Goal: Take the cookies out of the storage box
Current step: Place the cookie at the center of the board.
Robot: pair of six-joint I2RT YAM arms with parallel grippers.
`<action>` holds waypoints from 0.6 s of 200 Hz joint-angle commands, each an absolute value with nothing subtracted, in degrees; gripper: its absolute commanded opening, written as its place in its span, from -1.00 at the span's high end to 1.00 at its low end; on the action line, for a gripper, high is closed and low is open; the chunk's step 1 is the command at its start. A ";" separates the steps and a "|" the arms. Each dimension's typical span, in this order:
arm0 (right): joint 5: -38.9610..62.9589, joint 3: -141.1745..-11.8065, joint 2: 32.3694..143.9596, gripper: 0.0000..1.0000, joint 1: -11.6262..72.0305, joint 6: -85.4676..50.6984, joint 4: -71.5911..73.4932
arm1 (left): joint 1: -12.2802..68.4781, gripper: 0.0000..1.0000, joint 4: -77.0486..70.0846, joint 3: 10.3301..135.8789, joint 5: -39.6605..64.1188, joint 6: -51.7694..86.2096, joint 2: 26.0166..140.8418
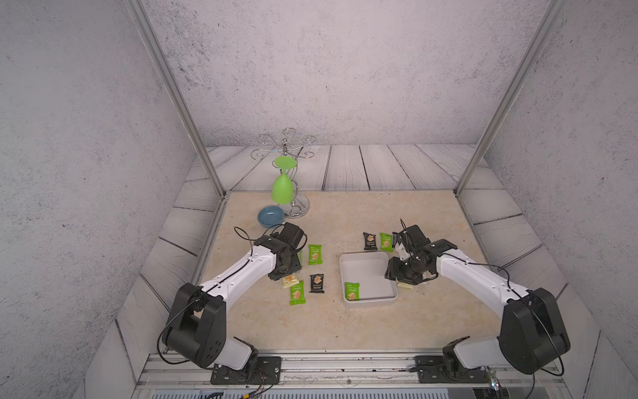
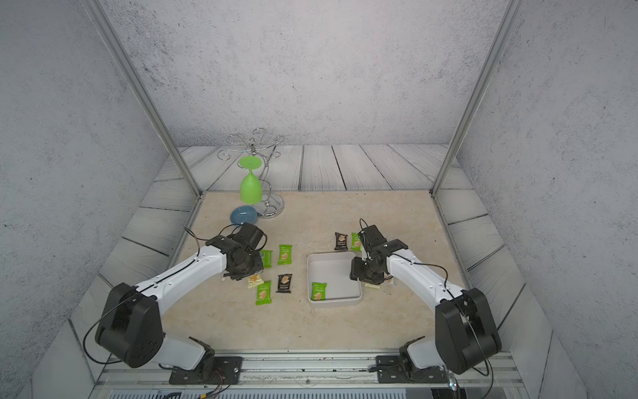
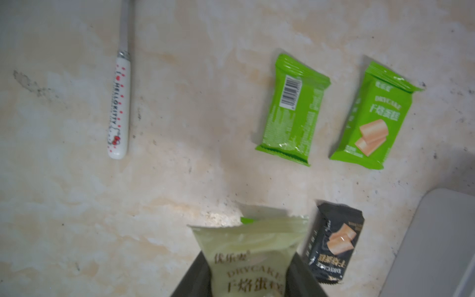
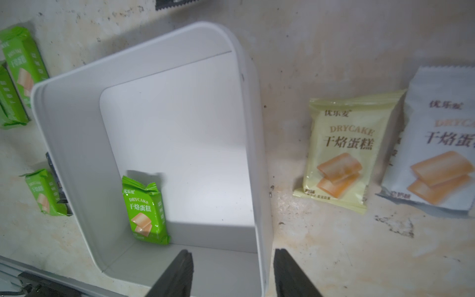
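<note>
Storage box (image 1: 369, 301): on desk (image 1: 310, 328), right of centre; holds one green packet (image 1: 352, 291) in near-left corner.
Other cookies (image 1: 315, 254): loose on desk, either side of box.
Left tool (image 3: 248, 272): clamped on pale yellow packet (image 3: 246, 246).
Right tool (image 4: 233, 253): jaws apart, astride box's right wall.
Blue dish (image 1: 271, 216): far left.

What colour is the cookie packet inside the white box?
Bright green packet, with a tan cracker picture. Best seen in the right wrist view.

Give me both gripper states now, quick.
Left gripper: closed on a pale yellow rectangular cookie packet.
Right gripper: open, empty, jaws astride a wall of the white square plastic storage box.
</note>
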State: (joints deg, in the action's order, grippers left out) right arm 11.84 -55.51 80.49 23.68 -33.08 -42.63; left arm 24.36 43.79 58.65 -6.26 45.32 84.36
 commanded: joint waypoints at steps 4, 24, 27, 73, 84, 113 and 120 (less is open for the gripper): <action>10.49 -57.21 80.51 -0.12 23.91 -33.53 -43.33 | 18.87 0.12 39.75 58.17 -4.10 39.85 87.71; 9.59 -57.20 80.09 -0.12 23.91 -33.36 -43.72 | 14.85 0.12 37.17 59.03 -2.13 38.41 92.01; 9.52 -57.21 80.07 -0.12 23.91 -33.35 -43.76 | 14.40 0.12 36.87 59.26 -1.78 38.24 92.61; 8.15 -56.60 80.07 -0.11 23.91 -33.42 -44.99 | 10.87 0.12 36.29 65.23 -0.17 34.20 101.73; 7.91 -56.60 80.14 -0.11 23.90 -33.49 -45.17 | 10.42 0.12 36.12 65.84 0.25 33.74 103.01; 7.15 -56.65 80.16 -0.11 23.86 -33.55 -45.54 | 10.11 0.03 35.71 65.53 0.44 33.31 104.58; 6.99 -56.67 80.16 -0.11 23.90 -33.49 -45.61 | 10.11 -0.04 35.60 65.24 0.53 33.24 104.63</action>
State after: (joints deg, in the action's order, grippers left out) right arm 8.84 -56.55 80.49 23.70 -33.06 -43.97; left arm 10.68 35.22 65.10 -0.12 34.87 103.85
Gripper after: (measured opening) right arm 0.556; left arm 0.482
